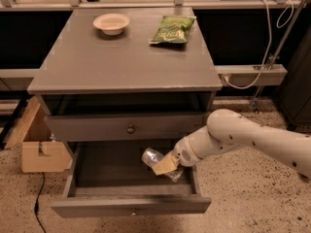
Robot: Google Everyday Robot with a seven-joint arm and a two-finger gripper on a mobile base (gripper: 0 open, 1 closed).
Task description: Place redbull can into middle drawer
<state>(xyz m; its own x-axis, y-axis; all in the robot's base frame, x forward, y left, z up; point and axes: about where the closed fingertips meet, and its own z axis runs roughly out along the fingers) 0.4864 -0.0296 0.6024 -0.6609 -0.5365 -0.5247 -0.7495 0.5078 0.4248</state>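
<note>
The redbull can point(152, 156), shiny silver, is held tilted in my gripper point(165, 165), which is shut on it with tan fingers point(163, 164). The white arm reaches in from the right. The can hangs over the right part of the tray of the open middle drawer point(97, 171), which is pulled out at the bottom of the grey cabinet. Its flat front panel point(87, 208) has a tiny central knob point(132, 210). Whether the can touches the drawer floor I cannot tell.
Above the open drawer is a closed drawer front with a bigger dark round knob point(130, 129). On the cabinet top point(121, 62) stand a white bowl point(112, 23) and a green chip bag point(172, 29). A cardboard box point(39, 152) sits on the floor at the left.
</note>
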